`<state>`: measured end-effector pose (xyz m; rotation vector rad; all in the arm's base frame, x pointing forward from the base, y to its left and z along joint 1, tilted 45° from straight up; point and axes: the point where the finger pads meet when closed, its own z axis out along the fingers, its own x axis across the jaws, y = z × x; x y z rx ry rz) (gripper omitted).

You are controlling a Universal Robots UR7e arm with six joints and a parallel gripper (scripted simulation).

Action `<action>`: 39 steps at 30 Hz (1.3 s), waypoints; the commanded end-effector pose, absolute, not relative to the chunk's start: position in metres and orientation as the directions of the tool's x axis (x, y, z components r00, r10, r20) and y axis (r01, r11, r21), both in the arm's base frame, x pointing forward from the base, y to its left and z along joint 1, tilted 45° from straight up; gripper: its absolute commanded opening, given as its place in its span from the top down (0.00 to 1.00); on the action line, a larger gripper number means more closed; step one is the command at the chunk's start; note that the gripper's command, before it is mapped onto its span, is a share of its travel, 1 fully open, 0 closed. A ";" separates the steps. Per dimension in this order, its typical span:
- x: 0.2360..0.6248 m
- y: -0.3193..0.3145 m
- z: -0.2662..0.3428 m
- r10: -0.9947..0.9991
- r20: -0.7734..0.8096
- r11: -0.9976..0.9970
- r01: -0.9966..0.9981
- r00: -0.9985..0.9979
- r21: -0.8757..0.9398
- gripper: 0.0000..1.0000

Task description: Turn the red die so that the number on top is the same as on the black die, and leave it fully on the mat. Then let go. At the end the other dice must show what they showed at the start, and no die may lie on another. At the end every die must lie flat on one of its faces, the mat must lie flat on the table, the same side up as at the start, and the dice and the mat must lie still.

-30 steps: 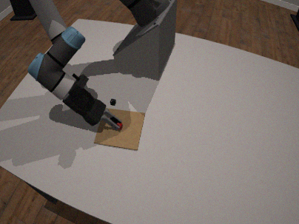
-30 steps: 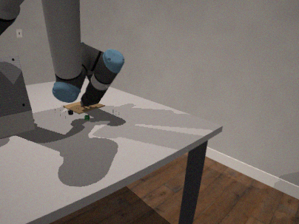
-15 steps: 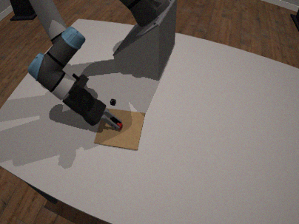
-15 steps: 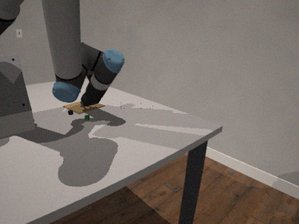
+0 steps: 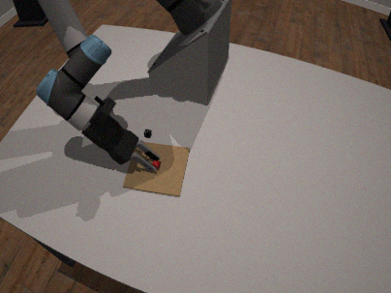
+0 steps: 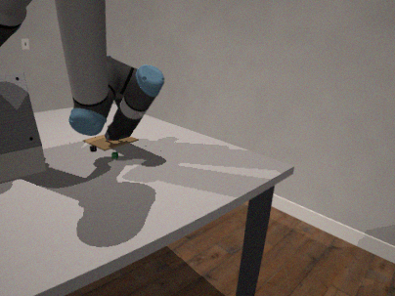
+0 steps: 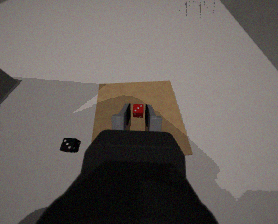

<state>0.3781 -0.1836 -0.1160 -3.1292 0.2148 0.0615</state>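
From here I see a matt, tan, wood-like mat [image 5: 169,180] [image 6: 100,145] [image 7: 160,91], a smooth matt tabletop [image 5: 290,173] [image 6: 196,160] [image 7: 60,40] and a wood-plank floor [image 5: 290,18] [image 6: 288,243].

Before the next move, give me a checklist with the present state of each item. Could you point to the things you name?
1. Fingers [image 5: 154,162] open, clear of the small red die [image 5: 156,164] [image 7: 138,110]: ok, gaps show on both sides.
2. Red die over the square tan mat [image 5: 166,180] [image 6: 98,142] [image 7: 170,100]: ok.
3. Small black die [image 5: 147,133] [image 6: 93,148] [image 7: 70,145] off the mat: ok.
4. Small green die [image 6: 114,155] apart from other dice: ok.
5. Red top number matching black: cannot tell.
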 end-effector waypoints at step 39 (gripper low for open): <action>0.381 -0.171 -0.103 -0.136 -0.039 -0.991 -0.136 0.990 -0.002 0.07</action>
